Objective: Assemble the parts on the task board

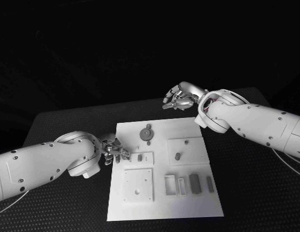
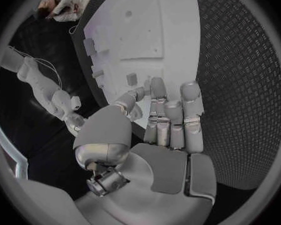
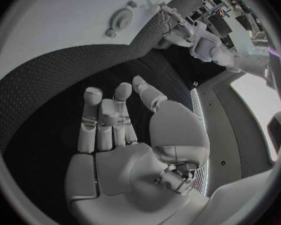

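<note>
The fingers (image 2: 172, 115) of the left hand (image 1: 111, 149) are curled, a small part pinched between thumb and forefinger, at the task board's (image 1: 192, 198) left edge. The right hand (image 1: 182, 95) is kept empty, loosely open, above the tabletop (image 1: 66, 121) beyond.

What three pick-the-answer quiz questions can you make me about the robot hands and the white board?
1. Where is the left hand?
A. at the task board's left edge
B. past its far edge
C. off the table

2. What colour is the task board?
A. red
B. white
C. green

3. What does the right hand hold?
A. a gear
B. a cable
C. nothing

Answers:
1 A, the head view shows it at the board's left edge.
2 B, the plate is white.
3 C, the right wrist view shows its fingers bare over the black table.
</note>
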Tool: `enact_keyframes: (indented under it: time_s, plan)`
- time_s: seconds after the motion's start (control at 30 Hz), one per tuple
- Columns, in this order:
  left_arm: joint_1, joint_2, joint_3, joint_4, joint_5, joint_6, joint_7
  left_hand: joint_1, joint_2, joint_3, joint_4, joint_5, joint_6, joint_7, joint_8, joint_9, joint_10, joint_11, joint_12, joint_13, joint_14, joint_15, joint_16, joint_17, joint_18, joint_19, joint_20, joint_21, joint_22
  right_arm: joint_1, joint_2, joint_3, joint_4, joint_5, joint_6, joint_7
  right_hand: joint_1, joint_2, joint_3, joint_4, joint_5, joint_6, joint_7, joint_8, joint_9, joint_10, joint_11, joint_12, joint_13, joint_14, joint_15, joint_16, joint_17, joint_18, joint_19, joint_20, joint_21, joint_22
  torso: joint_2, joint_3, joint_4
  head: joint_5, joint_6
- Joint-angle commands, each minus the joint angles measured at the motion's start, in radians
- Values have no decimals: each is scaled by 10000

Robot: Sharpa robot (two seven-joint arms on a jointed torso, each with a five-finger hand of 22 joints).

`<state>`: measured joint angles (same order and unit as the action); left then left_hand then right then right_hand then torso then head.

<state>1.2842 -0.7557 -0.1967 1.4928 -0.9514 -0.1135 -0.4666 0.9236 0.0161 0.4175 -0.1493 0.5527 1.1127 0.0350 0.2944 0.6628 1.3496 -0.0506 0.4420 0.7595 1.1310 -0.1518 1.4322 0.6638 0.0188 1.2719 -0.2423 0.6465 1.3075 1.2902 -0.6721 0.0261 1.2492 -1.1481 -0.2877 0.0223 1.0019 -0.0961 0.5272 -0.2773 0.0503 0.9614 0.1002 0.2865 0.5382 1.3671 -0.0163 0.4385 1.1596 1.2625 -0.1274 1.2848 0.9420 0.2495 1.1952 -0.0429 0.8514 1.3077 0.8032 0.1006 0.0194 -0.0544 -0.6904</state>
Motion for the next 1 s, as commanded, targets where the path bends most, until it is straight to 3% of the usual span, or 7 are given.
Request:
enact_keyframes:
  time_s: [0.03,1.0]
  plan:
    - [-33,70,-68,6,-243,-182,-39,46,2,1411,-1332,28,259,206,35,10,51,-2,45,9,6,-57,44,8,435,19,-39,1,164,-5,0,5,17,4,98,83,-79,22,-17,23,-15,-66,-2,-43,17,-32,16,-43,16,6,42,-53,17,123,11,-23,-39,165,-2,8,5,1,-5]
    - [-114,266,-79,-86,-431,-323,-47,35,-1,1437,-1321,39,268,196,45,18,66,-14,71,18,43,-70,48,7,432,61,-50,-8,154,-5,16,5,18,4,118,88,-80,24,-16,24,-14,-65,-2,-43,18,-32,16,-43,16,6,42,-54,17,123,11,-23,-39,165,-2,7,7,-28,-7]
